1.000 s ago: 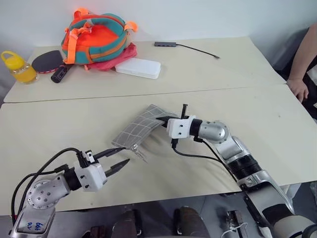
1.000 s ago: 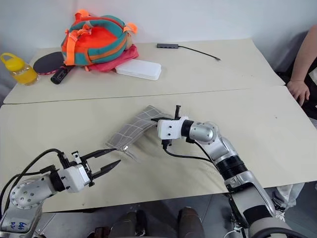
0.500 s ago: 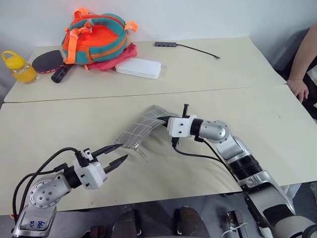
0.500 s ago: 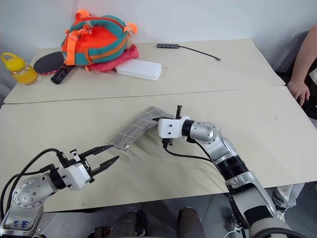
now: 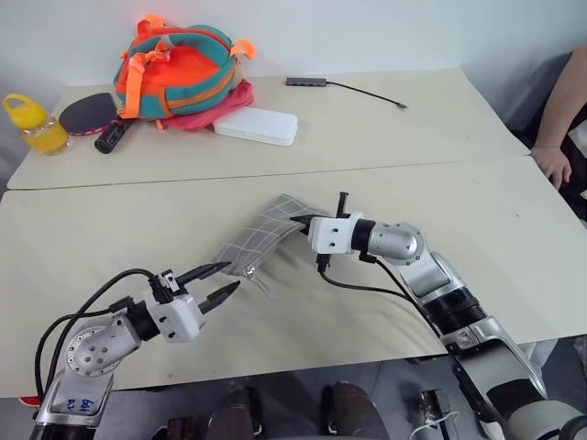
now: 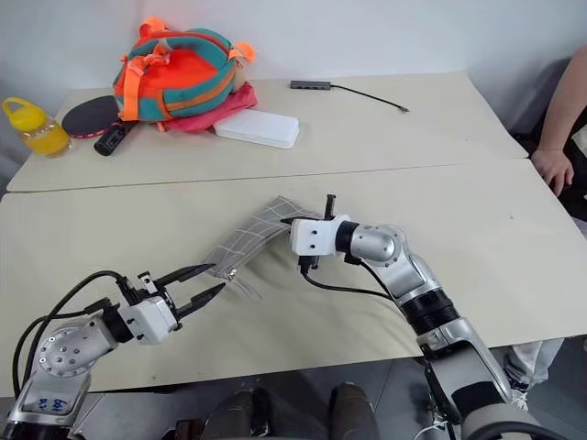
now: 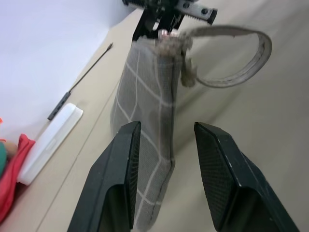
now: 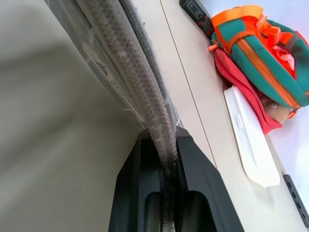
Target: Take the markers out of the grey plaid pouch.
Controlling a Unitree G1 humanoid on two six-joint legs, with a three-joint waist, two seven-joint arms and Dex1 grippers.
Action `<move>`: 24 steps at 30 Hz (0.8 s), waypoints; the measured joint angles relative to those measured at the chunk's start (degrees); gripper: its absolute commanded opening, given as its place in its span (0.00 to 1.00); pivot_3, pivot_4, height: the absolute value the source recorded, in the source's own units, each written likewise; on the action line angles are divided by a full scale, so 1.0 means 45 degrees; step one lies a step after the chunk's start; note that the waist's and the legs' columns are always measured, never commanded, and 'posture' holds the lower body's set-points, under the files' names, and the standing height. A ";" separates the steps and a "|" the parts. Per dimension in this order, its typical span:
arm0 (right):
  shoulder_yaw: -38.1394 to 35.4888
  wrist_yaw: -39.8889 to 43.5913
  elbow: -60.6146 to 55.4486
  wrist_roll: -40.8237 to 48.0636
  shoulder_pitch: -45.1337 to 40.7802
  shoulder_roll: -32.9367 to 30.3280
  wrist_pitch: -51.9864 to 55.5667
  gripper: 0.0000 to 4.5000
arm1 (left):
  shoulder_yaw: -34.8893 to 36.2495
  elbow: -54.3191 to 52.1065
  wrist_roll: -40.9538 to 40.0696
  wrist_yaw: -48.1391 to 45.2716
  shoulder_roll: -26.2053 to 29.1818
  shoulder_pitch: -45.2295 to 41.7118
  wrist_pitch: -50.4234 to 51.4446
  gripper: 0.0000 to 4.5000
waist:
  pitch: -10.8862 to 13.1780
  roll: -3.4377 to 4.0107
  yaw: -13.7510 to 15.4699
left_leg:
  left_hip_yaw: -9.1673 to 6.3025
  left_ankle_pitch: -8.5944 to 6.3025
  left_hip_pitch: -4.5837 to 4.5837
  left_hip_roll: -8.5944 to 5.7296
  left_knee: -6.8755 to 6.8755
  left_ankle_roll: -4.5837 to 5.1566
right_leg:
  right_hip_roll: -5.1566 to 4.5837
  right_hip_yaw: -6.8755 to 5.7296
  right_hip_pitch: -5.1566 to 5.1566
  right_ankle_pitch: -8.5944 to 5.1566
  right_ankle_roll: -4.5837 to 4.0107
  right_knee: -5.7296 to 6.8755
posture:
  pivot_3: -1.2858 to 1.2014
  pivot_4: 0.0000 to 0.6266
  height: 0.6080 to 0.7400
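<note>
the grey plaid pouch (image 5: 261, 240), flat woven fabric with thin white grid lines, was held up over mid-table, its far end pinched by the right gripper (image 5: 300, 220). the left gripper (image 5: 217, 282), 2 black tapered fingers spread, hovered near its looped end.
</note>
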 measured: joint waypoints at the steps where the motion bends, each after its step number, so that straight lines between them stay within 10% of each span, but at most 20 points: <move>1: 0.0000 0.0000 0.0000 0.0000 0.0019 0.0000 0.0037 0.00 | -0.0016 0.0004 0.0015 0.0012 0.0000 -0.0005 0.0000 0.42 | 0.0000 0.0000 0.0002 | 0.0000 0.0000 0.0000 0.0000 0.0000 0.0000 | 0.0000 0.0000 0.0000 0.0000 0.0000 0.0000 | 0.52 0.24 1.00; 9: -0.0002 0.0000 -0.0038 0.0007 0.0070 -0.0001 0.0112 0.00 | -0.0071 0.0435 0.0088 0.0253 -0.0004 -0.0063 -0.0078 0.01 | 0.0000 0.0000 0.0011 | -0.0001 0.0000 0.0000 0.0000 0.0001 0.0000 | 0.0000 -0.0001 0.0000 0.0000 0.0000 -0.0001 | 0.52 0.24 1.00; 20: -0.0035 0.0111 -0.0175 0.0057 0.0255 -0.0038 0.0204 0.00 | -0.0197 0.0501 0.0119 0.0330 -0.0036 -0.0157 -0.0037 0.00 | 0.0000 0.0000 0.0009 | -0.0001 0.0000 0.0000 0.0000 0.0002 0.0000 | 0.0000 0.0000 0.0000 0.0000 0.0000 0.0001 | 0.52 0.24 1.00; 24: -0.0291 0.0522 -0.0322 0.0900 0.0445 0.0020 0.0725 0.26 | -0.0201 0.0493 0.0118 0.0330 -0.0035 -0.0168 0.0061 0.00 | 0.0000 0.0000 0.0026 | -0.0002 0.0000 -0.0001 -0.0001 0.0002 0.0000 | 0.0000 0.0000 0.0000 0.0000 0.0000 0.0002 | 0.52 0.24 1.00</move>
